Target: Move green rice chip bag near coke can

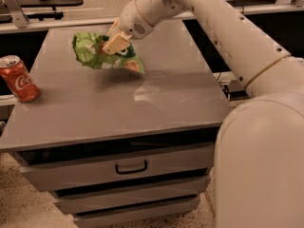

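Above the grey cabinet top point(166, 99) the green rice chip bag point(90, 55) is held clear, clamped in the fingers of the gripper point(115, 42), likely to avoid dragging; the coke can point(19, 79) stands well apart, at the left edge.

the white robot arm point(223, 27) comes in from the right of the pincer, with its thick rounded segment low and nearest me. the forearm slants up and leftward to a bulbous white wrist point(142, 13) just above the pincer. the tan two-finger gripper point(113, 45) points down-left, clamped on a crinkly bright green foil bag point(90, 51).
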Tool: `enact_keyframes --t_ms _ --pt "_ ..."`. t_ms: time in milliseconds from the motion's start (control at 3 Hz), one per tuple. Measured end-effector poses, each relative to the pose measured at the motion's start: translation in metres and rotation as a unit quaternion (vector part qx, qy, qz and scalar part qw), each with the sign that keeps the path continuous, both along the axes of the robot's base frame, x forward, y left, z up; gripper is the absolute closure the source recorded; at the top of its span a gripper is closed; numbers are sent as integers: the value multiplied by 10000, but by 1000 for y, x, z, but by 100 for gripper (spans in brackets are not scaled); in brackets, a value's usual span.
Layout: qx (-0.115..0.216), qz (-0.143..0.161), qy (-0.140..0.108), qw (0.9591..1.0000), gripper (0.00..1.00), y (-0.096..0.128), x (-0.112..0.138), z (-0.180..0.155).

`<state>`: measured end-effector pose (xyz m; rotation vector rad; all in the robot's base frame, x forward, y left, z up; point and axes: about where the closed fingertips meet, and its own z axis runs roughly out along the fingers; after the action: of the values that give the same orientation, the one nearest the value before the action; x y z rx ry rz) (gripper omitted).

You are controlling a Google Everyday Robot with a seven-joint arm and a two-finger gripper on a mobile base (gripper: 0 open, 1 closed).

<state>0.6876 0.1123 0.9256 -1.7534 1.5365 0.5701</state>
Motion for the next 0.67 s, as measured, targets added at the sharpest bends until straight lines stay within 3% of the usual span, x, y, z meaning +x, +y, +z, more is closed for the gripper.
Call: enact_keyframes --t_ms 667 --pt "127 611 385 9973 100 70 -25 -20"
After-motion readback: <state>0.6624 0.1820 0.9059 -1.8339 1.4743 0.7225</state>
